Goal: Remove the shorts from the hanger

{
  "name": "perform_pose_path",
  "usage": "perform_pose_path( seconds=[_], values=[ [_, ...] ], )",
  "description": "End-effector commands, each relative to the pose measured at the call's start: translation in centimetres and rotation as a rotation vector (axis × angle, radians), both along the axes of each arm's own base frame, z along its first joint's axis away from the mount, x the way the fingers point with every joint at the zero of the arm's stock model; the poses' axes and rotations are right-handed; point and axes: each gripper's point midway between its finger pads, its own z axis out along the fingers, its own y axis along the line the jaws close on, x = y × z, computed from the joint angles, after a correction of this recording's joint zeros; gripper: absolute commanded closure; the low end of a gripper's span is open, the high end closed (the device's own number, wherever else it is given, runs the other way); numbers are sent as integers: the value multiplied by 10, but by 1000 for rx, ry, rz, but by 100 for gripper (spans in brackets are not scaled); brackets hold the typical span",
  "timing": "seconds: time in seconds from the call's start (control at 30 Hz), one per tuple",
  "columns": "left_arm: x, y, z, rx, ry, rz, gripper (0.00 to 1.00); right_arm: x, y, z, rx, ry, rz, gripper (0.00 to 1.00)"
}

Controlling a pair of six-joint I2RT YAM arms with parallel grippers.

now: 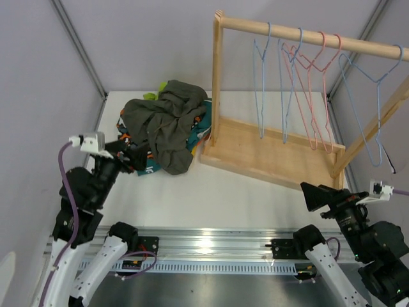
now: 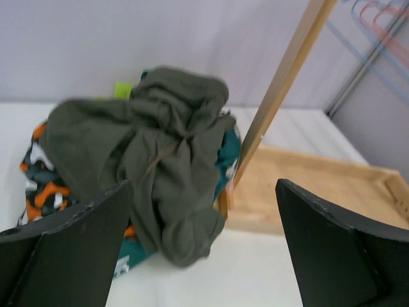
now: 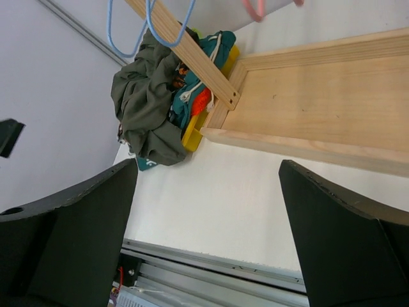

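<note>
Left wrist view: left gripper [image 2: 204,188] wide open, empty, near the shorts [image 2: 160,141]; right gripper [image 3: 209,169] also wide open, empty, but near the rack.

White table [image 1: 243,192]: shorts pile [image 1: 163,121], wooden rack [image 1: 268,153]; maybe yellow tray [image 3: 192,132] beneath.

The shorts [image 1: 167,144] lie in one crumpled heap near the tabletop's far-left corner. The olive-grey pair [image 1: 160,115] sprawls on top, covering most of it. The dark teal pair [image 2: 229,150] and the camouflage pair [image 2: 41,182] show beneath at the sides. The lime green pair [image 1: 150,96] peeks out toward the far edge. A red sliver, possibly the orange-red pair [image 3: 201,101], is buried inside.
</note>
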Motion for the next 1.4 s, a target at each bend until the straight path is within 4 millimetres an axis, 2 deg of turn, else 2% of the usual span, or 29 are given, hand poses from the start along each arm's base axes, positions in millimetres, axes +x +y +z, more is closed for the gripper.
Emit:
perform_pose_path(
  seconds=[0.0,0.03,0.1,0.13,0.27,0.33,0.4,0.47,0.6,0.67,0.73,0.83,0.97,1.37],
  values=[
    [-23,8,-27,14,-1,0,1,-7,-9,-7,-13,-78,-25,1],
    [-26,11,-38,29,10,7,1,-6,-11,-11,-20,-66,-40,1],
    [-37,25,-41,27,-8,59,1,-3,-12,-14,-38,-43,-57,1],
    [-38,28,-53,36,16,73,1,-1,-12,-14,-41,-49,-61,1],
    [-41,33,-86,56,54,94,1,6,-9,6,-56,-149,-60,1],
    [-45,40,-84,53,38,125,1,14,-7,8,-84,-168,-60,1],
    [-47,44,-78,41,21,141,1,26,-9,-2,-133,-154,-89,0],
    [-47,38,-73,23,23,114,1,36,-9,-14,-152,-112,-108,1],
    [-36,28,-91,68,63,71,1,40,-11,-20,-175,-78,-126,1],
    [-32,35,-100,80,112,119,1,41,-13,-21,-176,-72,-137,1],
    [-31,33,-104,84,123,111,1,40,-13,-22,-176,-71,-136,1],
    [-34,28,-100,77,98,76,1,38,-13,-22,-172,-73,-133,1],
    [-36,30,-98,71,86,84,1,34,-14,-20,-165,-92,-129,1],
    [-33,28,-103,76,107,84,1,30,-16,-18,-153,-114,-134,0]
  ],
)
